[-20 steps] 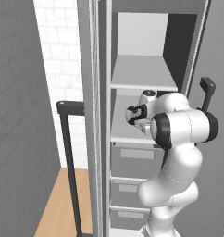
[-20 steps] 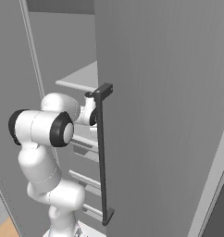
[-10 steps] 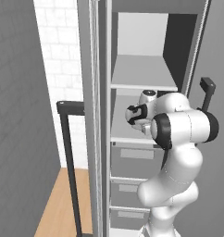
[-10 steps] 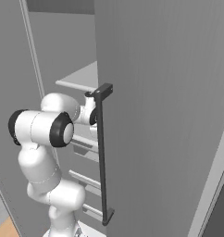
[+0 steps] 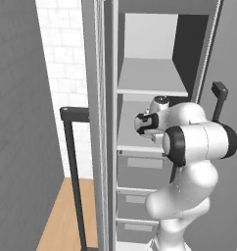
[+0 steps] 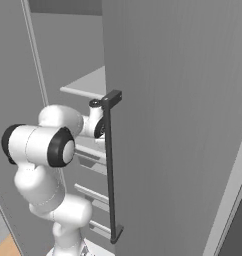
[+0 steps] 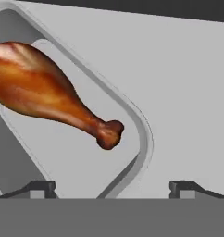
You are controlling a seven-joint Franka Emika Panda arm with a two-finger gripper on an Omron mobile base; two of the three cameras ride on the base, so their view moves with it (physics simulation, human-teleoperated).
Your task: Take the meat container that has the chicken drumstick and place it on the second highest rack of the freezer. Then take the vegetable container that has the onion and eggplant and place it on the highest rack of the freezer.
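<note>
White tiled wall (image 5: 66, 59) and wooden floor (image 5: 61, 215) (left of the open cabinet), dark door handle (image 6: 110, 165).

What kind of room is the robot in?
Probably a kitchen: the arm reaches into a tall open freezer with shelves and drawers, a chicken drumstick lies in a container, and white tile wall stands behind.

The left base view looks forward from behind the arm's left side into the open freezer (image 5: 150, 88), with the end effector (image 5: 142, 122) at mid-height. The right base view looks from behind the right (the freezer door (image 6: 178, 125) blocks much). Both share the arm and shelves. The hand view sits very close, looking along the end effector (image 7: 113, 187) at a chicken drumstick (image 7: 49, 92) just ahead.
</note>
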